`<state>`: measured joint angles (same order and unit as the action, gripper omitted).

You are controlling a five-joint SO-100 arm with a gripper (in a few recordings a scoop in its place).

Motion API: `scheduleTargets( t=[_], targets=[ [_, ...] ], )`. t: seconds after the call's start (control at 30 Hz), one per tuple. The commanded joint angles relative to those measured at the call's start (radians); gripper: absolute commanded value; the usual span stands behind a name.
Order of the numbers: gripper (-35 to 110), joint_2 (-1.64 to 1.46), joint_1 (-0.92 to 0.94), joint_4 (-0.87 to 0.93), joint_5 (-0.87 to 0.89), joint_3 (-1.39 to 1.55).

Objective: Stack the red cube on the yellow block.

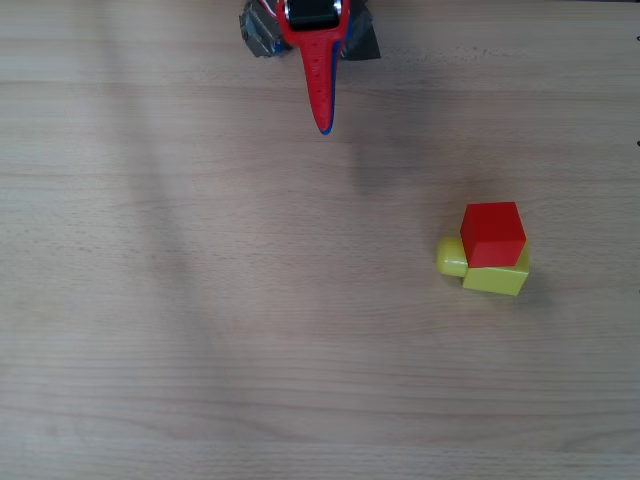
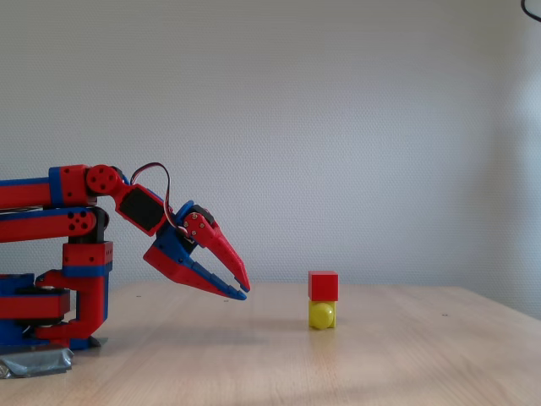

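The red cube (image 1: 493,233) rests on top of the yellow block (image 1: 495,275), whose round stud (image 1: 451,257) sticks out to the left in the overhead view. In the fixed view the red cube (image 2: 323,285) sits squarely above the yellow block (image 2: 321,315), stud facing the camera. My red-and-blue gripper (image 2: 242,290) hangs above the table well left of the stack, its fingers nearly together with nothing between them. From overhead the gripper (image 1: 323,122) points down from the top edge, far from the blocks.
A light wooden table (image 1: 200,300) spreads around the stack. My arm's base (image 2: 51,321) stands at the left of the fixed view, taped to the table. A plain pale wall is behind.
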<state>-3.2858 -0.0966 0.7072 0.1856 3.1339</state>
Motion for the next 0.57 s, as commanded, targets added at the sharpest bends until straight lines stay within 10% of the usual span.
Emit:
scheduleTargets(
  t=[0.0, 0.53],
  targets=[
    [0, -0.02, 0.006, 0.023, 0.0, -0.02],
    [0, -0.02, 0.011, 0.023, 0.006, -0.02]
  ],
)
